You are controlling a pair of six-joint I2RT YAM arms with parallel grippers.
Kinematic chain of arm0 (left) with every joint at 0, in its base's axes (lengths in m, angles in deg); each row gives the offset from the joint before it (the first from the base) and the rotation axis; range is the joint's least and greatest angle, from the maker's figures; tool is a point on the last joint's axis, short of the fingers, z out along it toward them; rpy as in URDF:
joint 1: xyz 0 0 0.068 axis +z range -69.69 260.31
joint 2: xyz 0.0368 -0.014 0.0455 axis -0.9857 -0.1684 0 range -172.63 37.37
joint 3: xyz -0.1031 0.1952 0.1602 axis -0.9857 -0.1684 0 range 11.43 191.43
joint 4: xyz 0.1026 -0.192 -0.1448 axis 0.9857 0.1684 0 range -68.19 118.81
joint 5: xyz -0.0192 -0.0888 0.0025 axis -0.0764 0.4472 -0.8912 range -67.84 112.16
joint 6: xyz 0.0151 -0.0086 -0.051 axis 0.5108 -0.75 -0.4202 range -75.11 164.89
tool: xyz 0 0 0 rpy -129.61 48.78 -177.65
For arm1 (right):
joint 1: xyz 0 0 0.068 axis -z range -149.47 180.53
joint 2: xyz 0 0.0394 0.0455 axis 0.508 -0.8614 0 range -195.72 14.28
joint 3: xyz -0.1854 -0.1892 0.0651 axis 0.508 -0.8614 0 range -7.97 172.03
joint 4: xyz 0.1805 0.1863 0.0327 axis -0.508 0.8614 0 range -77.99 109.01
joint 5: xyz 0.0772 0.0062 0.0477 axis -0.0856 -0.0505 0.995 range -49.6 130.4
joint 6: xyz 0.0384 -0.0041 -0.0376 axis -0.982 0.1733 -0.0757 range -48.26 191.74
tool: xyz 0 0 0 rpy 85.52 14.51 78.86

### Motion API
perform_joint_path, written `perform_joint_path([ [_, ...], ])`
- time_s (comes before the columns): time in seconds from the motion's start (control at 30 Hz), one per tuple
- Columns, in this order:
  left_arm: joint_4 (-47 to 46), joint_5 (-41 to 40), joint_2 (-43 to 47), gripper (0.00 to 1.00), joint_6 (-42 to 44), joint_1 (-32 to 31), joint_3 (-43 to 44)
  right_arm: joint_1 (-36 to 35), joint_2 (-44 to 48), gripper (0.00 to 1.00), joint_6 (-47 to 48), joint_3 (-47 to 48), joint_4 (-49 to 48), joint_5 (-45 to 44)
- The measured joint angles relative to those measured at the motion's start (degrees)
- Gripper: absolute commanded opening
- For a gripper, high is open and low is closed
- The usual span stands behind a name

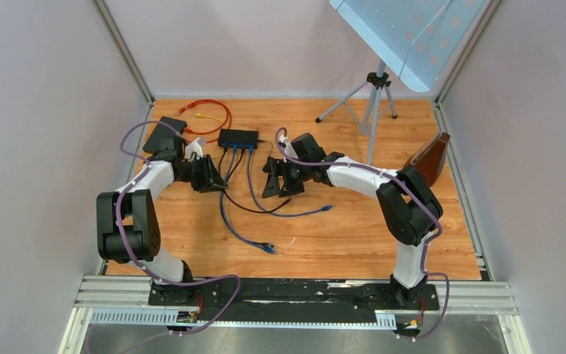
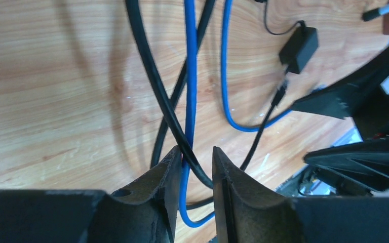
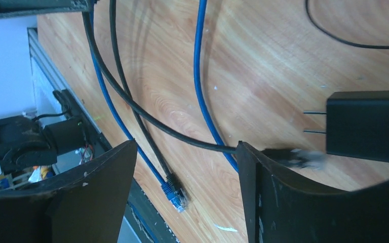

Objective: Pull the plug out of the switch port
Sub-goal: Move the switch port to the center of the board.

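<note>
On the left of the wooden table (image 1: 354, 236) we see a coil of red cable (image 1: 217, 118) lying at the far edge, near the left arm's wrist. The left gripper (image 1: 219, 183) sits low over the cables that trail from the switch. Its wrist camera shows its fingers (image 2: 162, 177) drawn close together, with a blue cable (image 2: 190, 76) and a black cable (image 2: 152, 76) crossing in the narrow gap between them. The jaws do not pinch these cables. The black switch (image 1: 238, 137) rests near the far edge, between the two arms. The plugs (image 1: 240, 150) are seated in a row along its near face, several of them blue. One blue cable ends in a loose plug (image 1: 268, 248) lying free on the wood, nearer the arm bases. To the right of the bundle the right gripper (image 1: 271, 183) hovers with its jaws spread wide, clasping nothing. In its wrist view a black lead (image 3: 172, 132) crosses the table beneath the gap, and a black power adapter (image 3: 370, 126) with two prongs lies just beyond one finger. Farther right a tripod (image 1: 372, 99) stands, and a brown object (image 1: 431, 158) leans at the table's right edge.
</note>
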Motion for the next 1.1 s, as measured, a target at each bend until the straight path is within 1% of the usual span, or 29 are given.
perform_joint_path([
  [0.13, 1.6, 2.8, -1.3, 0.39, 1.0, 0.0, 2.1, -0.2, -1.0, 0.68, 0.7, 0.0, -0.4, 4.3],
  [0.2, 2.4, 1.5, -1.6, 0.42, 1.0, -0.1, 2.2, -0.3, -1.4, 0.67, 1.2, 0.0, -1.1, 6.7],
  [0.23, 3.2, 0.1, -1.7, 0.42, 1.0, -0.1, 2.2, -0.5, -1.6, 0.67, 1.6, 0.1, -1.3, 7.8],
  [0.27, 4.1, -1.6, -1.7, 0.45, 1.0, -0.1, 2.2, -0.8, -2.0, 0.67, 1.9, 0.4, -1.4, 9.0],
  [0.3, 5.0, -3.2, -1.7, 0.48, 1.0, -0.1, 2.2, -1.0, -2.5, 0.67, 2.1, 0.7, -1.5, 9.7],
  [0.33, 5.7, -4.6, -1.7, 0.57, 1.1, -0.1, 2.3, -1.5, -3.2, 0.67, 2.4, 1.3, -1.7, 10.5],
  [0.4, 7.5, -8.1, -1.6, 0.65, 1.0, -0.1, 2.4, -2.4, -4.8, 0.67, 2.9, 2.7, -2.1, 11.5],
  [0.43, 8.1, -9.5, -1.6, 0.67, 1.0, -0.1, 2.4, -2.8, -5.4, 0.67, 3.1, 3.2, -2.4, 11.7],
  [0.5, 9.0, -12.8, -1.2, 0.74, 0.7, -0.1, 2.4, -4.1, -7.1, 0.68, 3.5, 4.5, -2.6, 12.0],
  [0.53, 9.2, -14.0, -0.7, 0.79, 0.7, -0.1, 2.3, -4.6, -7.7, 0.68, 3.8, 5.0, -2.6, 12.0],
  [0.57, 9.4, -15.6, 0.1, 0.81, 0.4, -0.1, 2.3, -5.2, -8.4, 0.68, 4.1, 5.7, -2.6, 11.9],
  [0.63, 9.6, -18.3, 2.7, 0.89, -0.2, -0.1, 2.3, -5.9, -9.6, 0.68, 4.6, 6.8, -2.7, 11.5],
  [0.67, 9.4, -19.6, 4.7, 0.96, -0.7, -0.1, 2.1, -6.1, -10.2, 0.69, 4.9, 7.2, -2.8, 11.2],
  [0.7, 9.2, -20.9, 6.9, 0.99, -1.2, -0.1, 1.9, -6.5, -10.8, 0.70, 5.2, 7.6, -2.8, 10.8],
  [0.93, 4.8, -27.8, 23.6, 1.00, -5.8, -0.1, -3.0, -7.5, -13.8, 0.70, 8.2, 9.6, -3.1, 9.4],
  [1.03, 3.5, -29.9, 27.6, 1.00, -7.2, -0.1, -5.9, -7.7, -16.3, 0.67, 9.4, 11.5, -3.7, 9.5],
  [1.1, 3.2, -30.5, 28.6, 1.00, -7.7, -0.1, -7.1, -7.7, -17.3, 0.63, 9.8, 12.2, -3.9, 11.0],
])
